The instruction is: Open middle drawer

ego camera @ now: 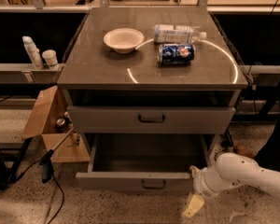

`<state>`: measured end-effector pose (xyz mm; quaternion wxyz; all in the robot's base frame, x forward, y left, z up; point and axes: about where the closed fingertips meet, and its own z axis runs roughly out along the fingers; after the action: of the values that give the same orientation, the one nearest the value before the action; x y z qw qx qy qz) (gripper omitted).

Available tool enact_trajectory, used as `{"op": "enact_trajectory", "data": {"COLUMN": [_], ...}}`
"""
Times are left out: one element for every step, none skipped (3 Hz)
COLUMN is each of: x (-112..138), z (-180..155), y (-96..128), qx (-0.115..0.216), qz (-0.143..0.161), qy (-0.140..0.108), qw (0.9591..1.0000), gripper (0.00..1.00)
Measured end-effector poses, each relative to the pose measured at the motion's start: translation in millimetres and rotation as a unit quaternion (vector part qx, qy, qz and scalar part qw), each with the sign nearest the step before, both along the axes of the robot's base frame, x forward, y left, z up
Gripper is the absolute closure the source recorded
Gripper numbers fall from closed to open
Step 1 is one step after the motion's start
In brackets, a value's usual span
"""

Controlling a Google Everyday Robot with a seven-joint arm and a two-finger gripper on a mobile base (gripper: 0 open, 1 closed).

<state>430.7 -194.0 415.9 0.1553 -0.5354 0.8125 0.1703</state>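
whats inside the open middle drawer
The middle drawer shows only bare grey floor and walls; its back part is hidden under the drawer above. The gripper sits by its front corner at picture right.

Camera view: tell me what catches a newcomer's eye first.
The middle drawer stands pulled out beneath the closed drawer, the gripper low by its right front corner. On the cabinet top lie a blue can, a plastic bottle and a white bowl.

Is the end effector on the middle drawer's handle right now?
No: the end effector hangs just below the right corner of the pulled-out middle drawer, while its handle at the front's centre is bare.
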Motion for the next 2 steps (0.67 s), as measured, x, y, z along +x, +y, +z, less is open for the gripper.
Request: {"op": "enact_trajectory", "data": {"x": [-53.1,-90.2], "z": [24.9,51.4], "y": [-5.7,-7.2], "qx": [0.020,0.032], "qz": [-0.001,0.000], "qy": [0.057,0.087], "qw": [0.9982,0.9957], "gripper": [0.00,0.00]}}
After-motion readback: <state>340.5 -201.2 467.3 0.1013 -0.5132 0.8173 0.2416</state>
